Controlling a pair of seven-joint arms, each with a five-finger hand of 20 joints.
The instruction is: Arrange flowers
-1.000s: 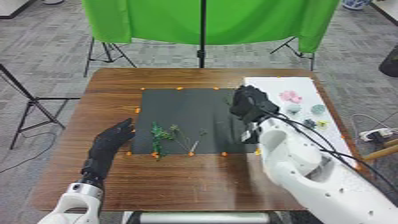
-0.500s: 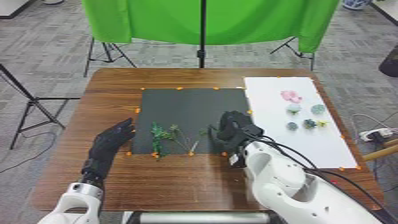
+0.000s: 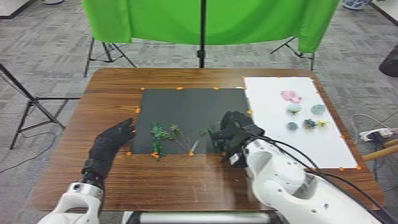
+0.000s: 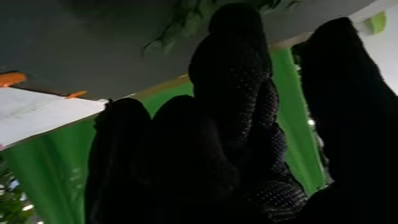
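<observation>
Green sprig (image 3: 211,131) on the dark mat (image 3: 188,106), nearest the right hand (image 3: 233,131).
It lies just left of that hand, whose fingers are curled closed; its long axis is unclear.

Was bright and fairly even in the head view, with soft light seeming to fall from above. Shone palest on the white sheet (image 3: 311,150) toward three o'clock and on the right arm (image 3: 282,167) near five o'clock. Sank to dark grey on the mat (image 3: 187,107) around the centre, and nearly to black on the left hand (image 3: 110,141) toward eight o'clock and the right hand (image 3: 233,129) toward four. Was far dimmer in the right wrist view, with faint flecks picked out on the near-silhouetted right hand (image 4: 233,70).
</observation>
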